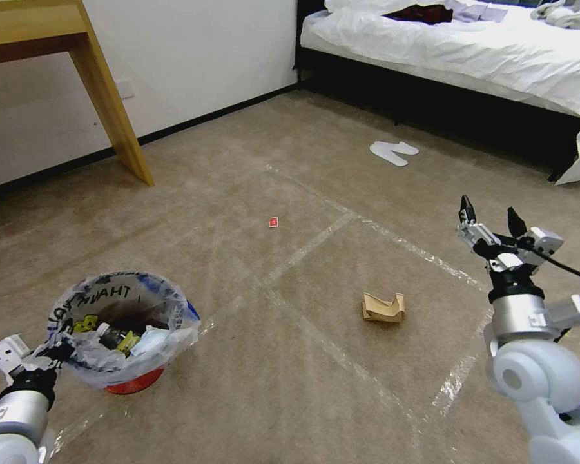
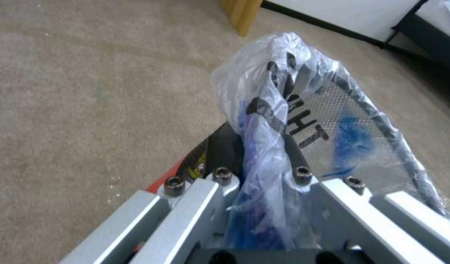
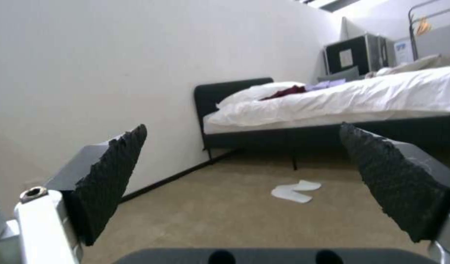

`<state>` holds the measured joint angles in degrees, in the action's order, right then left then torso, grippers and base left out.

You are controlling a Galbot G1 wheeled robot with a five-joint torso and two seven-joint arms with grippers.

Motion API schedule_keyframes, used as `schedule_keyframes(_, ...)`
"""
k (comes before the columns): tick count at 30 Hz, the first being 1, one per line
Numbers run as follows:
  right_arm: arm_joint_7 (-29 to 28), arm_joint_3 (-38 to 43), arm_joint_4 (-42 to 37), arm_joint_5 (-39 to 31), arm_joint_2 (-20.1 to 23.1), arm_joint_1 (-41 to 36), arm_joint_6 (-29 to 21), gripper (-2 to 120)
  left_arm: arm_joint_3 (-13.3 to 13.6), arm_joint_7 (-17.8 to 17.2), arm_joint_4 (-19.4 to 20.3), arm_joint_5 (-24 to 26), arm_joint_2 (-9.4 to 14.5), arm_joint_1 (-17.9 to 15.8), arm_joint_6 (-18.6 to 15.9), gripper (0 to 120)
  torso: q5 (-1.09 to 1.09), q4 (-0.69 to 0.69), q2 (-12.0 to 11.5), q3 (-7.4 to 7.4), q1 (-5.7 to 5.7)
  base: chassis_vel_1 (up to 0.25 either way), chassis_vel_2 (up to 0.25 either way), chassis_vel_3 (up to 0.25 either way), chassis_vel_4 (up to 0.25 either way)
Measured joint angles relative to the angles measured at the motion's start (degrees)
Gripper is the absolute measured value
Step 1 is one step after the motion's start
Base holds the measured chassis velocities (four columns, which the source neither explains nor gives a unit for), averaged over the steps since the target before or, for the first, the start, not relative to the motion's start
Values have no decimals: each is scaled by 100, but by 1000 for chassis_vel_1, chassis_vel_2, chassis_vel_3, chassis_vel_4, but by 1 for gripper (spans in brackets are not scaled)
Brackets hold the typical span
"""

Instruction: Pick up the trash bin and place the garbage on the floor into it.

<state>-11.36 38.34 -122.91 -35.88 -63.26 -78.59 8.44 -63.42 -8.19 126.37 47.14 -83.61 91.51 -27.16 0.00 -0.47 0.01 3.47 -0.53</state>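
Left gripper (image 1: 57, 351) clamps the rim of the red bin (image 1: 124, 330), lined with a clear "THANK YOU" bag, at lower left. Right gripper (image 1: 490, 215) is raised, spread wide, empty. Brown paper bag (image 1: 383, 307) lies on the carpet (image 1: 251, 399).

Setting: bedroom, hotel-like or staged. Evidence: dark-framed bed with rumpled white duvet and pillows (image 1: 470, 51) against a plain white wall with black skirting (image 1: 193, 45); pair of flat white slippers (image 1: 393, 152) on the beige-brown short carpet crossed by shiny clear tape lines (image 1: 316, 245); light wooden furniture leg (image 1: 109, 103) at left. Taped grid suggests a test room.
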Motion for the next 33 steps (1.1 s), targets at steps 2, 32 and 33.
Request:
schedule_keyframes(2,97,-19,7,195,-129,-96,123,100,-27,17,16,1,0,26,27,5,-1,0,0,0,0,0,0,0,0)
schedule_keyframes(32,76,-261,203,583,-311,-26,69,100,-18,90,131,-99,-154,77,104,5,0,0,-1,2,-2,-37,36,35,-35)
schedule_keyframes(33,76,-261,203,583,-311,-26,69,100,-18,90,131,-99,-154,77,104,5,0,0,-1,2,-2,-162,98,146,-151)
